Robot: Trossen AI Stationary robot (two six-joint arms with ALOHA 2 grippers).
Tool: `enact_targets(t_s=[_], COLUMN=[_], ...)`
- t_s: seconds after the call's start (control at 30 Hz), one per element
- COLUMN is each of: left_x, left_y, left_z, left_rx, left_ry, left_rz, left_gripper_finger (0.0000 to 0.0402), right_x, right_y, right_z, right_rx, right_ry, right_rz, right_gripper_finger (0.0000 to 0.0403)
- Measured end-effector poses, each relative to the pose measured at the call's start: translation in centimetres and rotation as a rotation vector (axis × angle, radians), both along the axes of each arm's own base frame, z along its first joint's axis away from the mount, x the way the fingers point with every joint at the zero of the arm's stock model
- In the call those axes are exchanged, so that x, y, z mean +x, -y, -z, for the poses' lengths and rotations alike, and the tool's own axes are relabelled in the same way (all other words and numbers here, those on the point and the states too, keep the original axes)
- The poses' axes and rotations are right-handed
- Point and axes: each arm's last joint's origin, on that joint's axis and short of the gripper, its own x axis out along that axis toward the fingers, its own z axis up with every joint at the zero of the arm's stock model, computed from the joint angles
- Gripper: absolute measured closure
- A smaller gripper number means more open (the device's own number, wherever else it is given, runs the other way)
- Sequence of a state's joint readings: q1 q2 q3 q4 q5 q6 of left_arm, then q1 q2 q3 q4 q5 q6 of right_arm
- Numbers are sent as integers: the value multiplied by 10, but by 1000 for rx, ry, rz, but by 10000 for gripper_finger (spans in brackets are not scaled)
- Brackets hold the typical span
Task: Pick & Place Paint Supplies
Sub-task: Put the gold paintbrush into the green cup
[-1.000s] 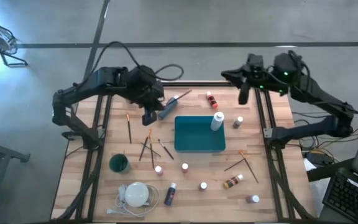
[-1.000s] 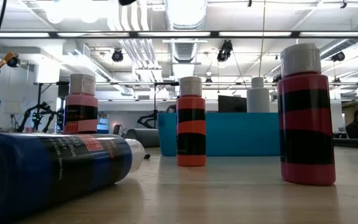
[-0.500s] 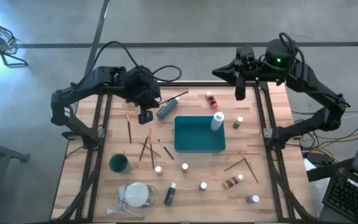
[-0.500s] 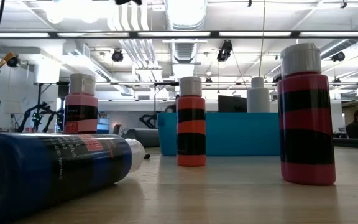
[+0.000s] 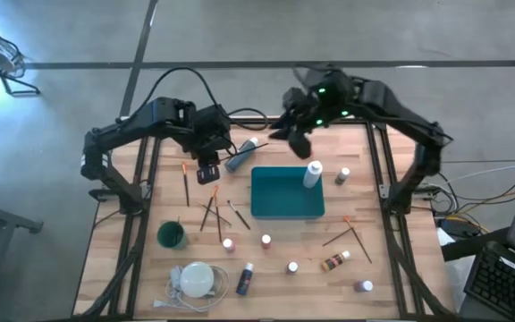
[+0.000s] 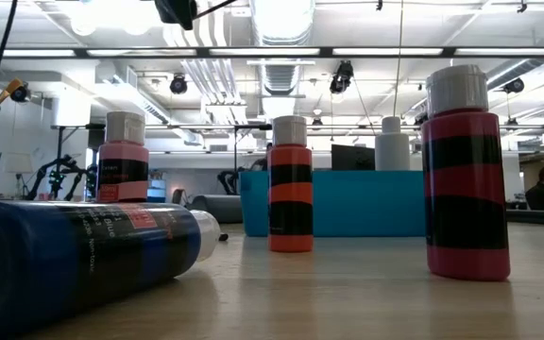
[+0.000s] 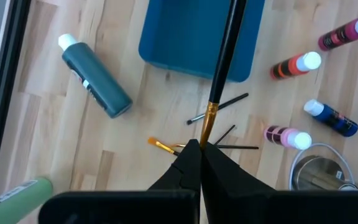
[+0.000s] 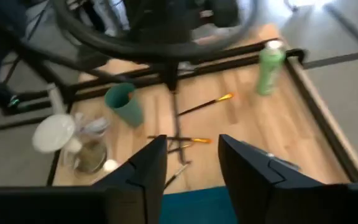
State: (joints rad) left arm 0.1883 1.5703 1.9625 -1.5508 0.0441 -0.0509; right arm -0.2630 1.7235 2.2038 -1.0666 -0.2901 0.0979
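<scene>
A dark-handled brush (image 7: pixel 224 56) is clamped in the left hand (image 7: pixel 194 155) above the desk (image 5: pixel 383 268); the right hand (image 8: pixel 188 158) is held apart over the teal tray (image 5: pixel 286 192).

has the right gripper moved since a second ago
Yes. In the high view the right gripper has swung from near the table's right rail toward the left, now sitting above the far edge of the teal tray.

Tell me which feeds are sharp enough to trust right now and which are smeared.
High view: evenly lit, table sharp, though the right gripper is motion-smeared. Right wrist view: heavily blurred, the teal cup and green bottle soft. Left wrist view: crisp, the left gripper shut on the dark-handled brush. Low view: nearest blue bottle soft, ceiling lights glaring.
</scene>
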Motion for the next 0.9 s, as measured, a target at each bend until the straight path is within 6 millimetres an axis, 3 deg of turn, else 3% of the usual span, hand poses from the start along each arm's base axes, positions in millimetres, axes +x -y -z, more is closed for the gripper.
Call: enact_targets(t_s=[0.17, 0.3, 0.73, 0.9], left_x=[0, 0, 0, 3], left_y=[0, 0, 0, 0], left_z=[0, 0, 0, -1], left_rx=[-1, -3, -7, -14], left_ry=[-3, -4, 3, 39], left_rz=[0, 1, 4, 10], left_gripper_finger=[401, 401, 401, 401], right_x=[14, 22, 24, 35], right_y=[-1, 0, -3, -6], right_z=[-3, 6, 7, 17], right_rx=[-10, -2, -18, -9], right_ry=[-8, -48, -46, -73], right_rz=[-68, -80, -101, -117], right_gripper_finger=[239, 234, 265, 256])
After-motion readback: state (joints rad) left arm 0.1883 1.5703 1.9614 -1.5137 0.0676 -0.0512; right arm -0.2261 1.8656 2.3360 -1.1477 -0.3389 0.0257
